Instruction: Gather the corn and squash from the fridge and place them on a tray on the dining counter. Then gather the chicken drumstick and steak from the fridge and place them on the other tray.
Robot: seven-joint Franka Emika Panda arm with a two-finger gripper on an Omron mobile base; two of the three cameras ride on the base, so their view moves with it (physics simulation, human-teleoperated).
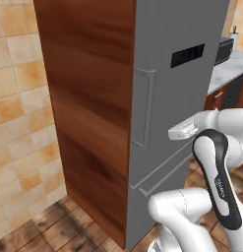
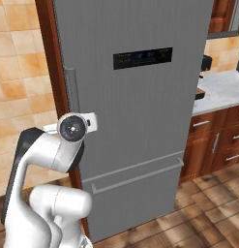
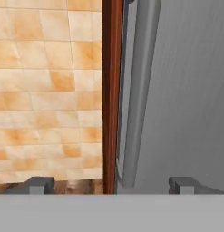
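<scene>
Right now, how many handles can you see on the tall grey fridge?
2. A vertical grey bar handle on the upper door's left edge, and a long horizontal grey handle across the lower drawer. None appear hidden.

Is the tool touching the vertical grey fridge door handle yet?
Apart. In the hand view the open tool straddles the grey handle, both fingertips clear of it.
</scene>
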